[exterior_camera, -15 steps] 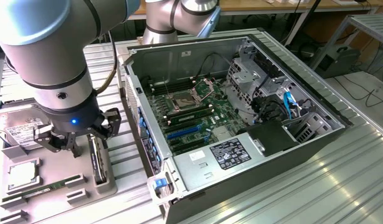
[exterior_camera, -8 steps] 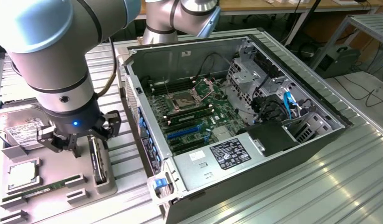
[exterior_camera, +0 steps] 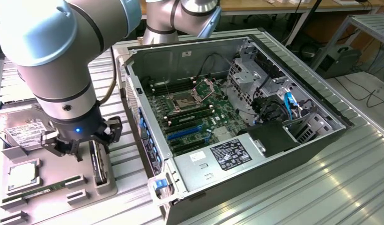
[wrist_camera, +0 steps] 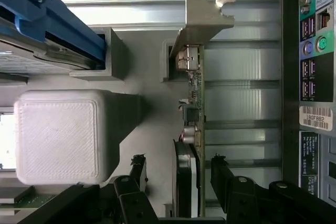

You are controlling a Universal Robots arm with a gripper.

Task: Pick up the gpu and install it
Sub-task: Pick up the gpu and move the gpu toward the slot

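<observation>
status: the gpu stands on edge in a grey holder on the worktop. in the exterior view it sits at 9 o'clock from the open computer case. it has not been lifted, and the blue slots on the motherboard carry no card.

pincer state: the pincer is open. in the wrist view the pincer straddles the card, with one finger on each face. a gap shows on both sides, so nothing is gripped.

critical relation:
- direction: in the exterior view the gpu lies at roughly 5 o'clock from the pincer, just below it and between its fingers.
- long axis: in the exterior view the card's top edge runs close to the 12-to-6 line. the wrist view shows the gpu edge-on, a thin line leading away from the pincer to the silver bracket at the far end.
- alignment: the fingers face the two flat sides of the card, so the closing line crosses its thickness and not its length.
- grip zone: the fingers flank the end opposite the bracket, beside a dark round part on one face.

adjacent parts: a hard drive and a memory stick lie on the same tray, at 9 to 7 o'clock from the gpu. both are apart from the pincer.
</observation>
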